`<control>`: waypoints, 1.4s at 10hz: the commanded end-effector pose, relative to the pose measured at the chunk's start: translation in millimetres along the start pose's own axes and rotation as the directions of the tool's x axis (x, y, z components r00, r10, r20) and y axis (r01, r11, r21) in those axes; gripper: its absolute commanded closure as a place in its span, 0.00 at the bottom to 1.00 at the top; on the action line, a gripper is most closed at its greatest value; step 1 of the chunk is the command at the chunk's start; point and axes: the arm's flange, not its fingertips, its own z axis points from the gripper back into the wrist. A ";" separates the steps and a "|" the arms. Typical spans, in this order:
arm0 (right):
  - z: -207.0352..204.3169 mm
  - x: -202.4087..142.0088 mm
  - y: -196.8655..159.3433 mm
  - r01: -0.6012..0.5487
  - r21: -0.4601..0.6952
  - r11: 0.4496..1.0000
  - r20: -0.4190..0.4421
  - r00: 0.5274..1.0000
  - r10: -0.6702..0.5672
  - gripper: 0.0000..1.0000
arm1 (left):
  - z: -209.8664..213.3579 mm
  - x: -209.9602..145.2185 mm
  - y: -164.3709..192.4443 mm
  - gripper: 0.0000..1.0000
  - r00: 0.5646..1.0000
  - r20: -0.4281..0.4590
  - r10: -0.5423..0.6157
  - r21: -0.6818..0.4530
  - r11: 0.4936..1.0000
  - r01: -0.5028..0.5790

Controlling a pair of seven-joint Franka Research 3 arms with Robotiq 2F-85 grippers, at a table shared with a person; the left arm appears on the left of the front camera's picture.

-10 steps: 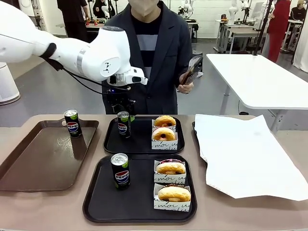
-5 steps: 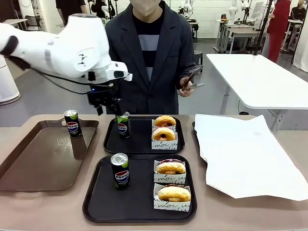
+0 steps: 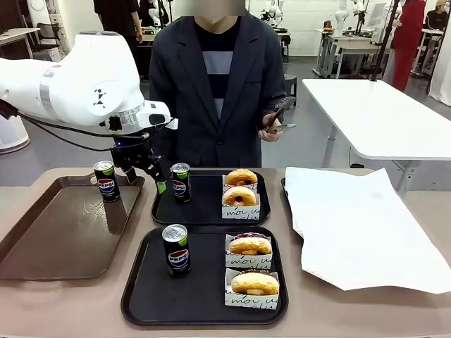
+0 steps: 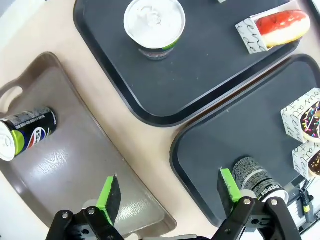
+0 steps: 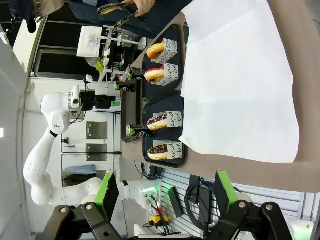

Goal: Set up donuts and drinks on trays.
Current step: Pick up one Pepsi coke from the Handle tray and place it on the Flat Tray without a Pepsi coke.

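Brown tray point(image 3: 42, 246), at 9 o'clock on the table point(image 3: 70, 310): one Pepsi can point(image 3: 106, 180) stands upright at its far right corner, apart from both black trays.

Left hand point(image 3: 144, 176): over the last second it has withdrawn from directly above the far tray's can point(image 3: 181, 182) toward 9 o'clock and risen slightly. It now hangs over the gap between the brown tray and the far black tray point(image 3: 204, 211). The jaws stand fully open and hold nothing; the left wrist view confirms empty space between the green pads point(image 4: 109, 192). The can it left behind stands upright at the 9 o'clock side of the far tray.

Far black tray, centre: two sleeved donuts point(image 3: 241, 193) at its 3 o'clock side.

Near black tray point(image 3: 141, 296), at 6 o'clock: one upright can point(image 3: 176, 249) and two sleeved donuts point(image 3: 251, 264).

Assessment: both black trays appear fully set, each carrying one drink and two donuts. The can on the brown tray is likely surplus.

Right hand point(image 5: 165, 197): jaws wide open, empty, clear of the table.

White paper point(image 3: 359, 225), at 3 o'clock: lies flat, untouched.
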 end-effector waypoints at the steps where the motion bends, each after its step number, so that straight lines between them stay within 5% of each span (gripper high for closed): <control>1: -0.4 0.8 -0.5 -0.014 0.019 1.000 0.007 1.000 0.013 0.00 | -2.6 -4.2 1.5 0.00 1.000 -0.007 0.004 0.001 1.000 -0.004; 4: -0.4 0.8 -0.5 -0.014 0.019 1.000 0.007 1.000 0.013 0.00 | 73.0 -75.2 90.9 0.00 0.930 0.203 0.307 -0.341 0.912 -0.227; 7: -0.4 0.8 -0.5 -0.014 0.019 1.000 0.007 1.000 0.013 0.00 | 98.9 -126.8 165.7 0.00 0.882 0.149 0.447 -0.606 0.746 -0.276; 11: -0.4 0.8 -0.5 -0.014 0.019 1.000 0.007 1.000 0.013 0.00 | 57.4 -184.4 262.0 0.00 0.918 -0.047 0.394 -0.814 0.518 -0.263; 14: -0.4 0.8 -0.5 -0.014 0.019 1.000 0.007 1.000 0.013 0.00 | 25.8 -219.2 291.7 0.00 0.905 0.062 0.421 -0.906 0.405 -0.126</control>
